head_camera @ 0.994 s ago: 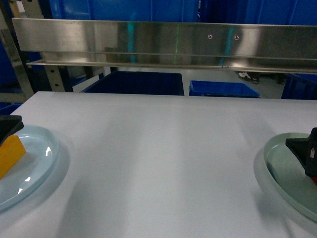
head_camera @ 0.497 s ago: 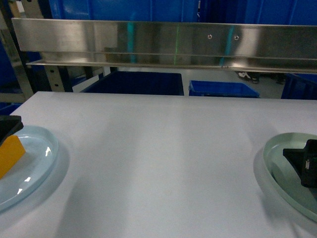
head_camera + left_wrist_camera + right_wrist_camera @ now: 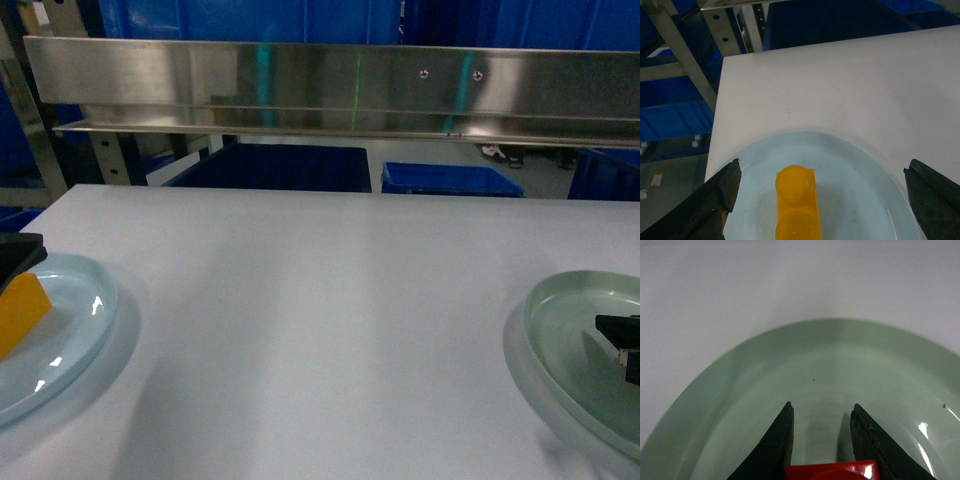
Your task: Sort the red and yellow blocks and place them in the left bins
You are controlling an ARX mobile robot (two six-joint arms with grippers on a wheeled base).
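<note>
White worktop [image 3: 330, 300] carries two round plates. Pale blue plate [image 3: 70, 330] sits at the left edge, near the front; pale green plate [image 3: 570, 340] sits at the right edge, near the front

Yellow block [image 3: 797, 202]: lies in the pale blue plate, toward its near side, round studs facing up. Left gripper [image 3: 822, 200]: jaws spread wide, one black finger [image 3: 715, 200] to each side of the block, both well apart from it, nothing held

Red block [image 3: 832, 471]: seen only at the bottom edge of the right wrist view, above the green plate's floor, wedged between the two black fingers [image 3: 772, 445]. Right gripper [image 3: 821, 432]: jaws drawn in narrow, clamped on the red block. In the head view only its dark tip shows at the right border, over the green plate

Behind the far edge: stainless steel shelf rail [image 3: 330, 85], blue bins [image 3: 450, 178] below
</note>
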